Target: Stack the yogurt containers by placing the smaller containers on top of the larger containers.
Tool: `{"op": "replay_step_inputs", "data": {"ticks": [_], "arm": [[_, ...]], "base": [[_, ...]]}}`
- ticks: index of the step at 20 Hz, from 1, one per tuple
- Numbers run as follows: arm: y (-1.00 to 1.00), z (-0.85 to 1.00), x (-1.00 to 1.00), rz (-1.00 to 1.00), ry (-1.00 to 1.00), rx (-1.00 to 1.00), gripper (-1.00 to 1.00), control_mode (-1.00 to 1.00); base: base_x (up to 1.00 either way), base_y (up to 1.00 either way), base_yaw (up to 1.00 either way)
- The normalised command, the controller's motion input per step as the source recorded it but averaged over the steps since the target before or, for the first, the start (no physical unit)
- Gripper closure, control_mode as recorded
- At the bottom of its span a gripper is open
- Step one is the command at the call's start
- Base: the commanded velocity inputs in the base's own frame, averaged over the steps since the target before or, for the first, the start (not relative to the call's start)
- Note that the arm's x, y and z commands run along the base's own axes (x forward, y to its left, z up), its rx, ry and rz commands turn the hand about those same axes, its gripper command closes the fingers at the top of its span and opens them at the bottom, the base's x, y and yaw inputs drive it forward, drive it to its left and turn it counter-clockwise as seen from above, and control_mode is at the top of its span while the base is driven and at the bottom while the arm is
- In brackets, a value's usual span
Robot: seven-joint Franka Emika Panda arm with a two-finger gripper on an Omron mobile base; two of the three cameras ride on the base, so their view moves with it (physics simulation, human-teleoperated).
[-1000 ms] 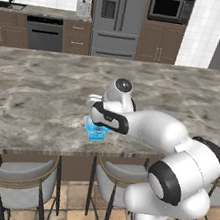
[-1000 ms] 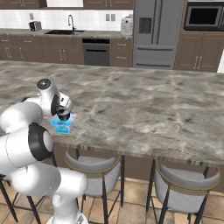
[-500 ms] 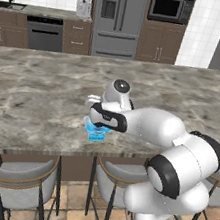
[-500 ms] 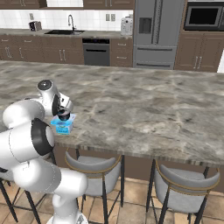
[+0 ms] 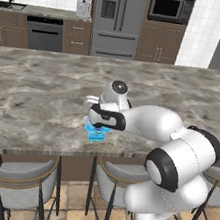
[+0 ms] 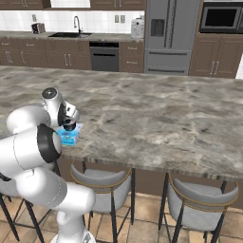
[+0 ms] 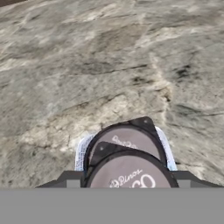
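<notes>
I see my gripper (image 7: pixel 127 186) clasping a dark cup (image 7: pixel 131 175) just above another dark cup (image 7: pixel 124 142) that sits on the blue tub (image 5: pixel 96 132) near the counter (image 5: pixel 33 94) front edge. To do this well I'd centre the lids, lower gently until they touch, then let go without nudging the stack.

Light-blue squarish tub (image 5: pixel 97 133) upright near the counter's front edge, translucent with brighter blue band, dark round cup (image 7: pixel 127 142) with pale printed lid sitting on it, second dark cup (image 7: pixel 130 173) with printed lid just above, overlapping it
</notes>
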Motion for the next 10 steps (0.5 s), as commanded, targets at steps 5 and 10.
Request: {"op": "replay_step_inputs", "data": {"ticks": [5, 10], "arm": [[0.04, -0.07, 0.09, 0.0, 0.0, 0.0, 1.0, -1.0], [0.04, -0.06, 0.11, 0.0, 0.0, 0.0, 1.0, -1.0]], "base": [[0.0, 0.0, 0.0], [0.0, 0.0, 0.0]]}}
